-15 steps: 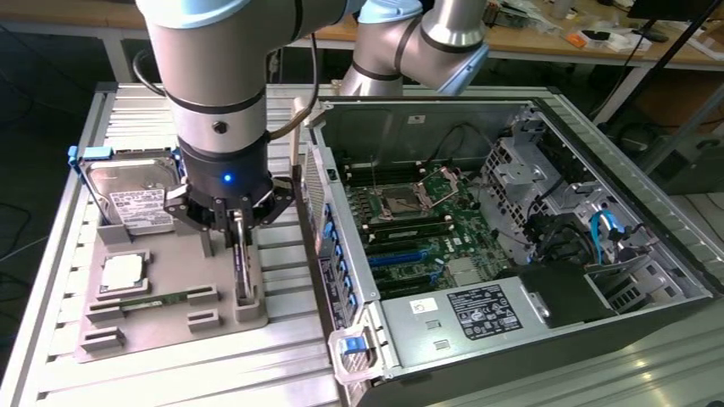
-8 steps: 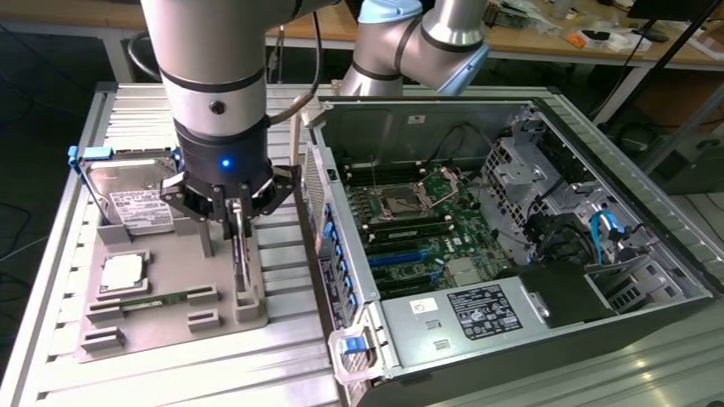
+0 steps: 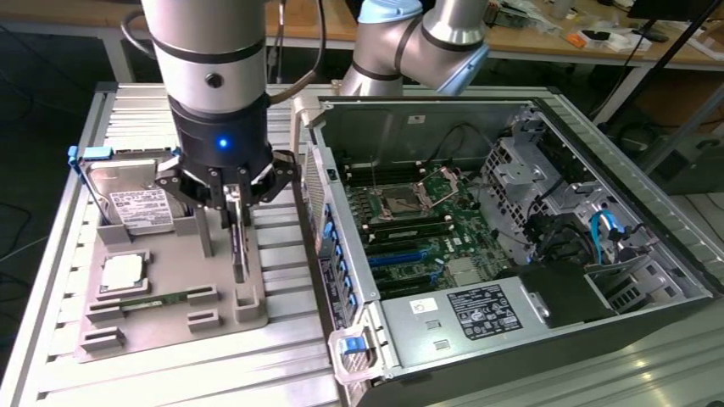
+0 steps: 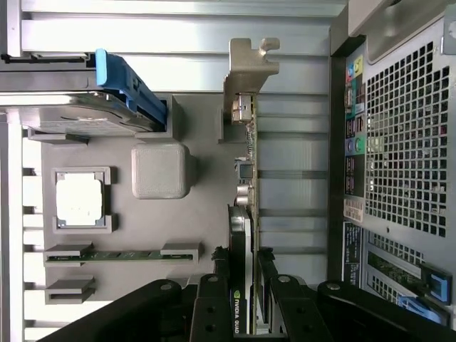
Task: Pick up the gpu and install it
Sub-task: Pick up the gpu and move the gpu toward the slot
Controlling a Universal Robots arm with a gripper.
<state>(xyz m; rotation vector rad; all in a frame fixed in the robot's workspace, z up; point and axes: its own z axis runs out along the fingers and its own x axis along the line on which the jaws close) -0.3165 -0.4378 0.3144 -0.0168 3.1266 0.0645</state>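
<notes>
DESK: Where is the card, and what has hold of it?

PHOTO: The gpu (image 3: 241,254) hangs upright above a grey holder tray (image 3: 226,320), in the lower half of the exterior view's left. The gripper (image 3: 236,216) sits over its upper edge with a finger pressed to each face, clamped on it. The card's lower edge is clear of its slot.

DESK: What crowds it?

PHOTO: A silver hard drive in a blue frame (image 3: 134,203) stands in the same tray, to the exterior view's left of the card. A processor chip (image 3: 122,273) lies flat and a memory stick (image 3: 169,298) stands on edge lower in the frame. Just beside the card, on the exterior view's right, rises the rear wall (image 3: 322,229) of an open computer case (image 3: 633,280), its motherboard (image 3: 413,216) exposed.

DESK: And the setting?

PHOTO: A ribbed aluminium table (image 3: 169,373) carries both tray and case. Cluttered workbenches (image 3: 565,42) line the upper edge of the frame.
</notes>
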